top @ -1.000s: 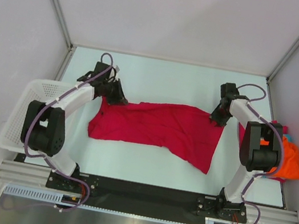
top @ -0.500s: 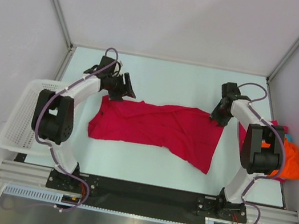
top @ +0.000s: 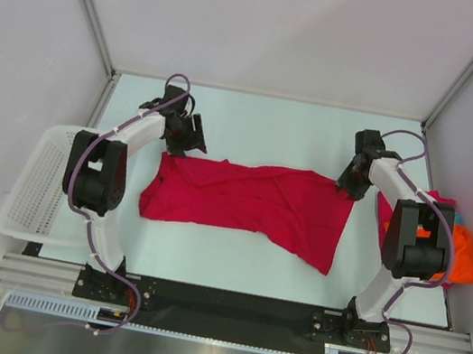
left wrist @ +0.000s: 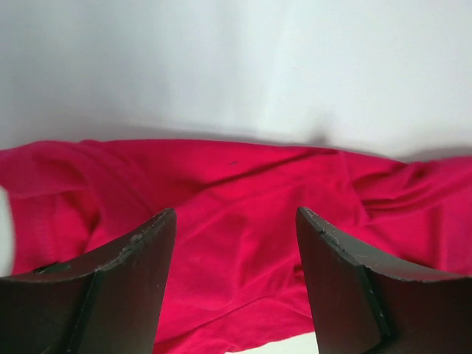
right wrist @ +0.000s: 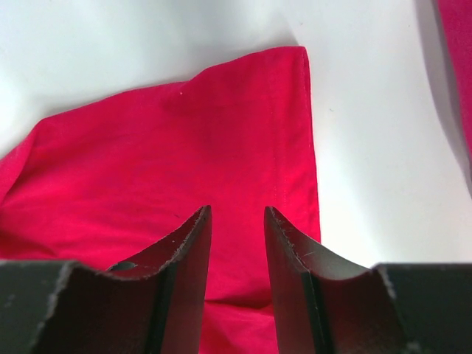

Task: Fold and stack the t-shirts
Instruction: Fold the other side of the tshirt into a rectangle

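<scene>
Crimson t-shirt (top: pixel 251 200) lies rumpled, no fold yet; left gripper (left wrist: pixel 234 217) spread wide, right gripper (right wrist: pixel 237 214) narrowly parted, neither pinching.

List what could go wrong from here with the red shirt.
1. The left pincer hangs open over wrinkled cloth of the red shirt. Closing there could pinch several layers at once.
2. The right pincer is only narrowly open near the hem corner, so it may catch too little cloth and slip.
3. The shirt lies rumpled, with one corner trailing out to a point, so a fold made now would likely come out crooked.
</scene>
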